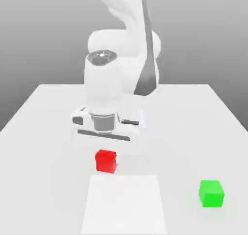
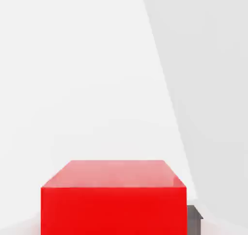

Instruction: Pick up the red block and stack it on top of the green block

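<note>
I see the red block (image 1: 106,161) against the white desk (image 1: 43,132), just in front of the arm's hand and below it. The green block (image 1: 211,193) sits well apart, toward the exterior view's right and nearer the camera. From the hand view the red block (image 2: 114,200) looms very close, with a dark finger tip (image 2: 194,218) beside one of its side faces. I cannot tell whether the claw is parted or clamped on the block.

I judge the block rigid and light, its glossy faces offering fair friction; flat opposite sides are the place to take hold, squarely and near mid-height so it does not twist. It looks about as wide as the claw's reach, so alignment leaves little slack.

A paler square patch (image 1: 125,205) lies on the desk between the blocks, flat and no obstacle. Nothing stands in the path toward green.
</note>
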Tool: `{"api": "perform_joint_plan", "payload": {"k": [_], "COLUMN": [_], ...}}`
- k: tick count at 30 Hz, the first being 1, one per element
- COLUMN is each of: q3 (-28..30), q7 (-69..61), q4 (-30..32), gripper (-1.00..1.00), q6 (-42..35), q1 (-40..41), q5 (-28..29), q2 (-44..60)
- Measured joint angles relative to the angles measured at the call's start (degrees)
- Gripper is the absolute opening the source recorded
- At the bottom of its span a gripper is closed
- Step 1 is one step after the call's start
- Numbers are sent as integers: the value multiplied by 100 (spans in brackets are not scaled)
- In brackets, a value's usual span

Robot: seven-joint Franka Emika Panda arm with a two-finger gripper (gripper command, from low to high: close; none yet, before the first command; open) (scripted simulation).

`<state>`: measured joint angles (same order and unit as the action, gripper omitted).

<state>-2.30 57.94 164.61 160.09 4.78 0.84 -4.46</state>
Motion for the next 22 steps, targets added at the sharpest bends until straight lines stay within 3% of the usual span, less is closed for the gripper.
{"api": "perform_joint_plan", "payload": {"k": [13, 18, 19, 22], "q3": [-1210, -996, -938, -938], "q7": [3040, 3591, 3658, 3658], "q4": [-1681, -1842, -1850, -1850], "gripper": [-100, -100, 100, 100], "q6": [-941, -249, -110, -110], "q1": [-2114, -2304, -2347, -2347], "q5": [95, 574, 662, 662], "q2": [741, 1610, 1765, 1765]}}
